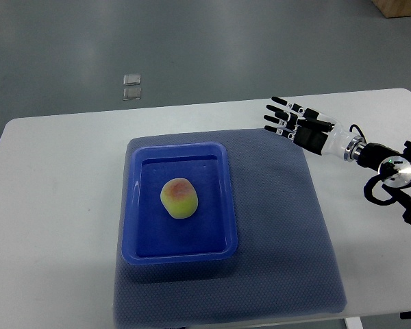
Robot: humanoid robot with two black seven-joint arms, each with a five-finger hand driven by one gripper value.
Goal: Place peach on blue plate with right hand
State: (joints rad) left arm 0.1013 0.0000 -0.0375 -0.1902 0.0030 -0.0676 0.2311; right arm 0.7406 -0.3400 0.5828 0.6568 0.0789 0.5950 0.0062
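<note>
Black robot hand [292, 120], white-jointed fingers, silver wrist

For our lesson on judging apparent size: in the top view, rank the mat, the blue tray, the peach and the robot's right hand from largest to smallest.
1. Mat
2. Blue tray
3. Right hand
4. Peach
</note>
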